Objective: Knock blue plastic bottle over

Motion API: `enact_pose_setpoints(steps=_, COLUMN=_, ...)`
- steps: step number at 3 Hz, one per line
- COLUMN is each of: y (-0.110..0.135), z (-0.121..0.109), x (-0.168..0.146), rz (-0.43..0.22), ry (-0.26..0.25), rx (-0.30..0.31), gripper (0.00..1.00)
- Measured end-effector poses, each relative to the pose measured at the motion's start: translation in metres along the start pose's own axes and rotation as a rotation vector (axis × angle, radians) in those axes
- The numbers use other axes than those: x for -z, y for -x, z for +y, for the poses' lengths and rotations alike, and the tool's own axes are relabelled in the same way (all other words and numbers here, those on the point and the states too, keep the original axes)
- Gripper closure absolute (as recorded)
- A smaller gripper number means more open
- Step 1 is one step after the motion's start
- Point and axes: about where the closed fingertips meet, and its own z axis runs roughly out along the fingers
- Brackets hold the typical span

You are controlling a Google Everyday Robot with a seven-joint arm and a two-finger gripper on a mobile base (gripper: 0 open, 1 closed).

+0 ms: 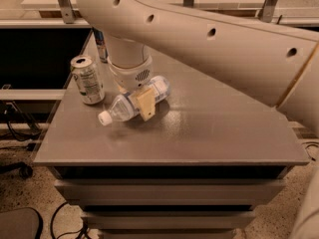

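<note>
Grey table [209,133] carries the blue plastic bottle [118,111] on its side near an upright can [87,79], gripper [141,101] above the bottle
</note>
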Motion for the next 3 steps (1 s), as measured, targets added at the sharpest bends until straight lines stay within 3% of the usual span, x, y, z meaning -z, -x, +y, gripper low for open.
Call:
enact_pose_setpoints(steps=1, y=0.0004, z=-0.0013, x=-0.0011, rz=-0.017, ry=0.010, rx=0.002, gripper=0.00)
enact_pose_setpoints(steps=3, y=-0.0044, z=-0.0052, x=0.0058, rz=-0.054, ry=0.003, rx=-0.014, gripper=0.00)
